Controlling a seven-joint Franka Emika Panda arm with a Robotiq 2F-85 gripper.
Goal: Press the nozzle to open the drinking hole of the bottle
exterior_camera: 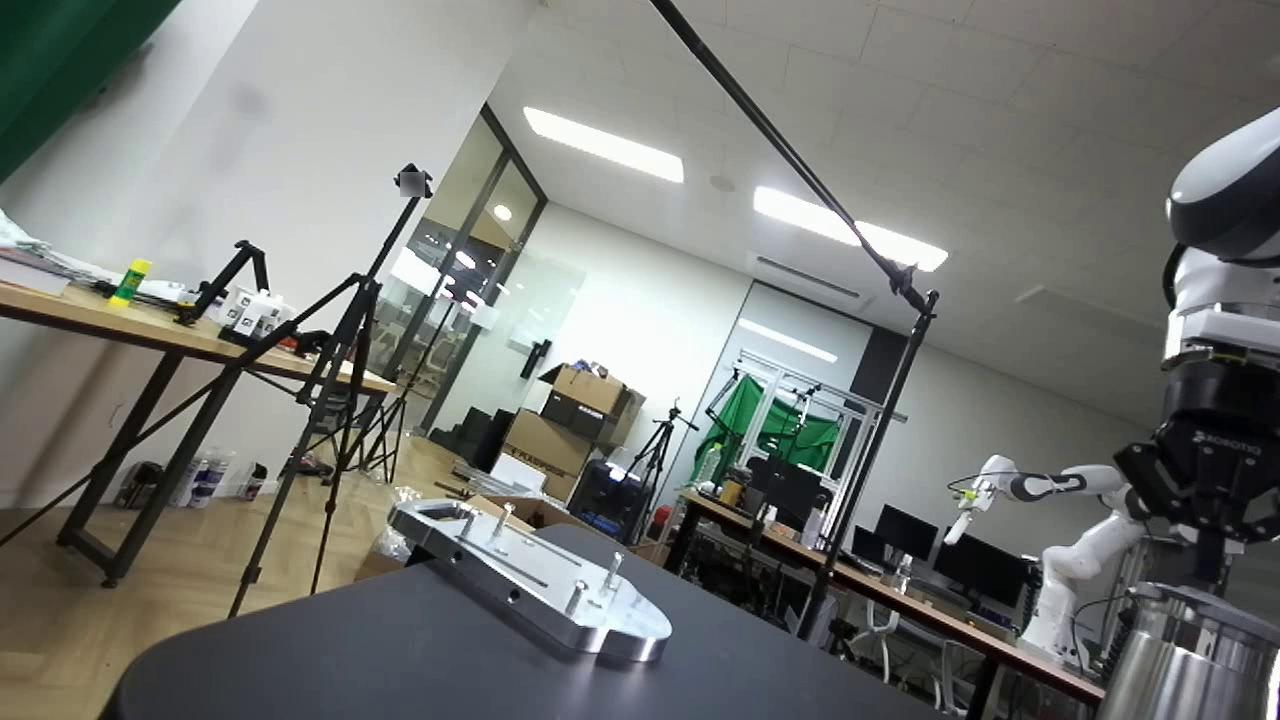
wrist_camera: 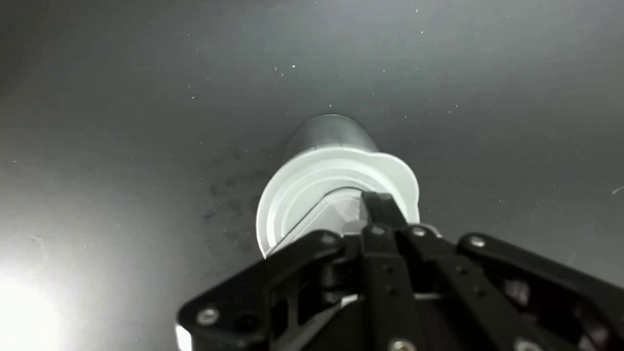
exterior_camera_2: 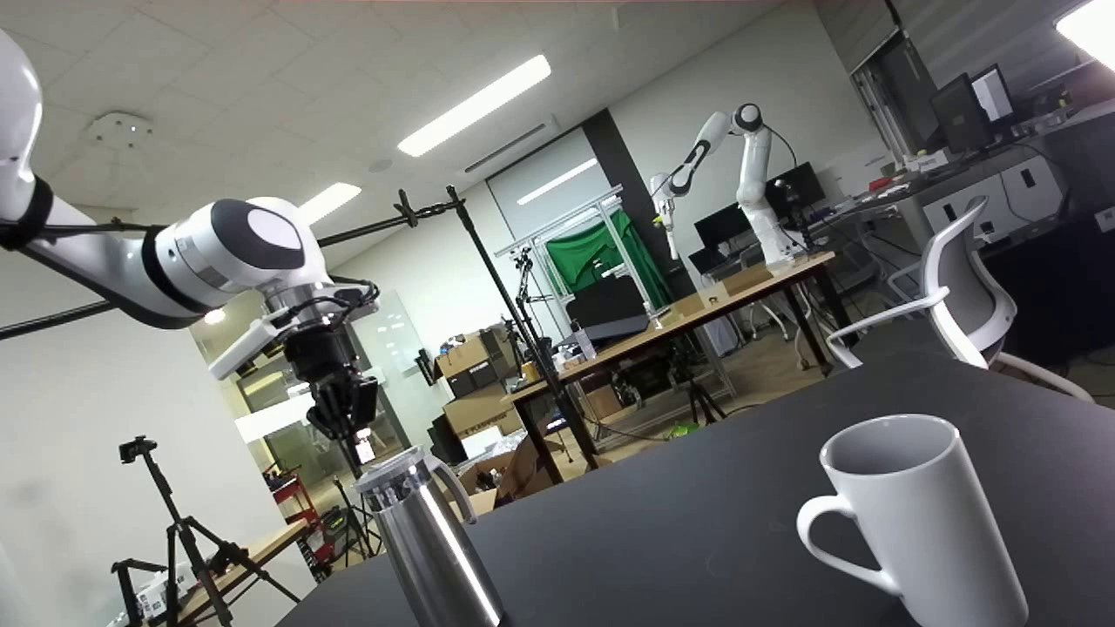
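The bottle is a silver steel pitcher [exterior_camera_2: 435, 549] with a pale grey lid and a side handle [exterior_camera_2: 455, 488]. It stands upright on the dark table and shows at the right edge of an exterior view [exterior_camera: 1185, 665]. From above, the wrist view shows its lid [wrist_camera: 292, 195] with a tongue-shaped nozzle piece [wrist_camera: 336, 214] in it. My gripper [wrist_camera: 382, 195] is shut with nothing between its fingertips. The tips point down at the lid top, in both exterior views [exterior_camera: 1208, 580] [exterior_camera_2: 354, 466]. They look in contact or very close. The fingers hide part of the nozzle piece and handle.
A white mug [exterior_camera_2: 923, 522] stands on the dark table [exterior_camera_2: 662, 531], well apart from the bottle. A silver metal plate with pegs [exterior_camera: 540, 580] lies on the table in an exterior view. Tripods [exterior_camera: 350, 350] and a long boom pole stand beyond the table.
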